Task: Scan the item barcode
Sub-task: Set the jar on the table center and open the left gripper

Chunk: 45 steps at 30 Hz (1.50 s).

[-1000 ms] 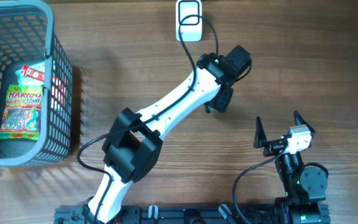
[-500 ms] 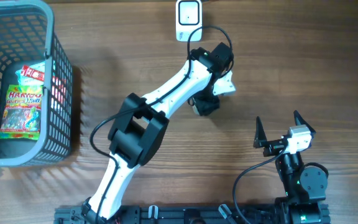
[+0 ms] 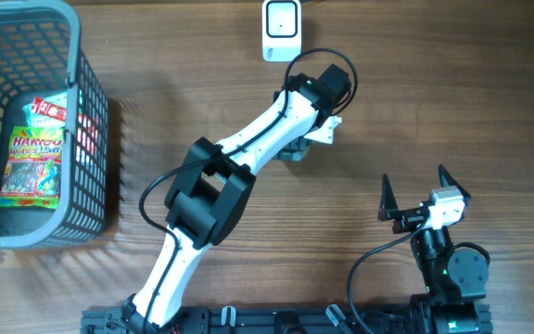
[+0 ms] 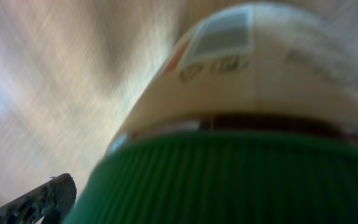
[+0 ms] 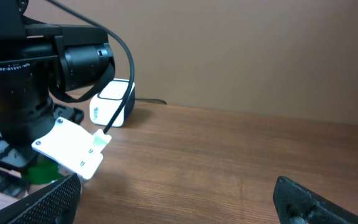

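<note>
Cream bottle [image 4: 241, 180] with a ribbed green cap, blurred, cap nearest the lens, sits near the white barcode scanner [image 3: 281, 30], on its robot side.

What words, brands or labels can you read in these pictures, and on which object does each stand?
"HARIBO": on the sweets bag in the basket; its smaller print is too small to read.
Label on the green-capped bottle: too blurred to read.
White lettering on the left arm's black joint: too small to read.
</note>
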Tool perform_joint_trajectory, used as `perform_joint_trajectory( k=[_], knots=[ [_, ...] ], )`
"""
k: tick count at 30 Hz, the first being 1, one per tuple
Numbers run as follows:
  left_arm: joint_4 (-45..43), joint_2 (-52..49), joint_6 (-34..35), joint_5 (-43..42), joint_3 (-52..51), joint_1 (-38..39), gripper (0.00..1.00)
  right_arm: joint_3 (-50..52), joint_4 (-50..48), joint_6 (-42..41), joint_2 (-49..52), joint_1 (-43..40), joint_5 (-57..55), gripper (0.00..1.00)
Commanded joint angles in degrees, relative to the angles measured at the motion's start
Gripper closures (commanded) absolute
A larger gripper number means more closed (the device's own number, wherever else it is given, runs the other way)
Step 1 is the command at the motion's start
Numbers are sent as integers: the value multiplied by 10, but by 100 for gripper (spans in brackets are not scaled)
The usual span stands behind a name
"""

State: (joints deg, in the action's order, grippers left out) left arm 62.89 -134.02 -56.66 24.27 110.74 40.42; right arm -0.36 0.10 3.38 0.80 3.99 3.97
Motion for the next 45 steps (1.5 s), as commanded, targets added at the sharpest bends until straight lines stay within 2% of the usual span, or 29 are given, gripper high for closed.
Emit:
perform_joint_trajectory(
  k=[1,8,13,17,23,25,27,31,33,36,38,40,45],
  knots=[
    [7,-2,-14,92,-3,2,0,1,-1,10,-1,2,-8,0],
    [10,61,-14,85,-3,29,0,1,-1,10,-1,2,-8,0],
    [16,173,15,-20,-3,52,0,1,-1,10,-1,2,-8,0],
    [25,273,129,-53,-3,54,0,1,-1,10,-1,2,-8,0],
    [95,428,239,-52,-3,0,0,1,-1,10,-1,2,-8,0],
    [103,476,280,-52,-3,-44,0,1,-1,10,-1,2,-8,0],
    [96,530,348,-52,-3,-125,0,1,-1,10,-1,2,-8,0],
    [65,612,500,-63,-3,-340,0,1,-1,10,-1,2,-8,0],
    [59,641,552,-121,-3,-471,0,1,-1,10,-1,2,-8,0],
    [58,648,563,-212,-3,-617,0,1,-1,10,-1,2,-8,0],
    [53,628,573,-256,-3,-681,0,1,-1,10,-1,2,-8,0],
    [54,580,611,-275,-3,-730,0,1,-1,10,-1,2,-8,0],
    [90,434,633,-313,-3,-756,0,1,-1,10,-1,2,-8,0]
  ],
)
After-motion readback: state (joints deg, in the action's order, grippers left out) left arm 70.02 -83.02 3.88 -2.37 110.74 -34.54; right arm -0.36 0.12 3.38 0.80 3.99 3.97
